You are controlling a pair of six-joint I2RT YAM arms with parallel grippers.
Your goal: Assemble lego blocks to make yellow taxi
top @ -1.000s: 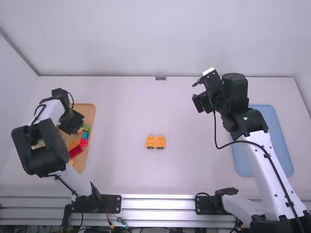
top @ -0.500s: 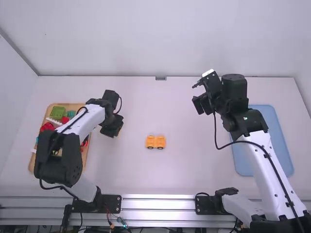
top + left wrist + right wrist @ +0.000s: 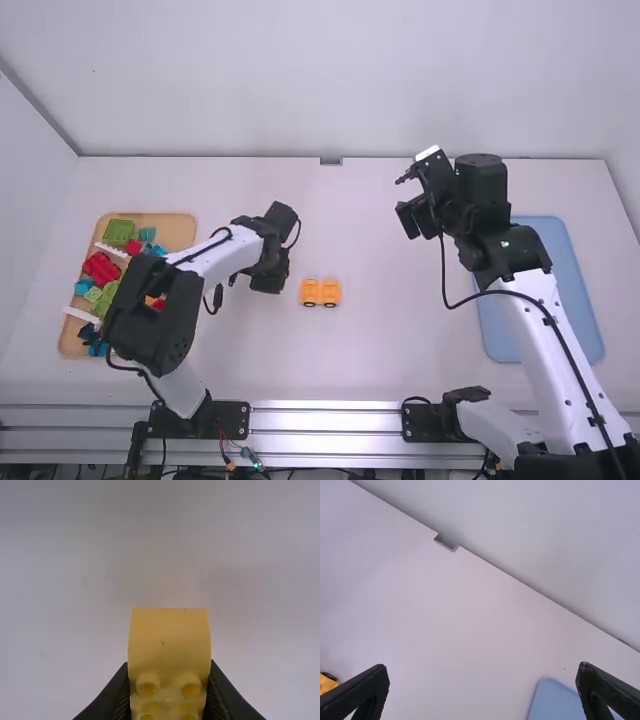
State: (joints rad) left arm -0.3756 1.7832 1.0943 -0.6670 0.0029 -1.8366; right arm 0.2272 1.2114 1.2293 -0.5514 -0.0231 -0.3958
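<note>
"Taxi (image 3: 321, 292) first: where does it sit?"

"Near the middle of the table (image 3: 380, 350), yellow-orange, two black wheels showing on its near side."

"And the left gripper (image 3: 268, 286)?"

"Just left of the taxi, over the table. Its fingers (image 3: 118, 695) are closed up against both sides of a yellow block (image 3: 169, 637), so it has a firm hold. The block has a smooth part and round studs beside it."

"What about the right gripper (image 3: 412, 213)?"

"Spread wide, nothing between its fingers (image 3: 357, 692). It hangs to the right of the taxi and farther out, above the table, with its arm passing over part of the blue tray (image 3: 575, 310)."

"Other blocks?"

"Those lie in the wooden tray (image 3: 182, 230) at the far left: red (image 3: 101, 268), green (image 3: 119, 232), blue (image 3: 84, 286) and white (image 3: 80, 314) among them, with the left arm bent over its near right part"
</note>
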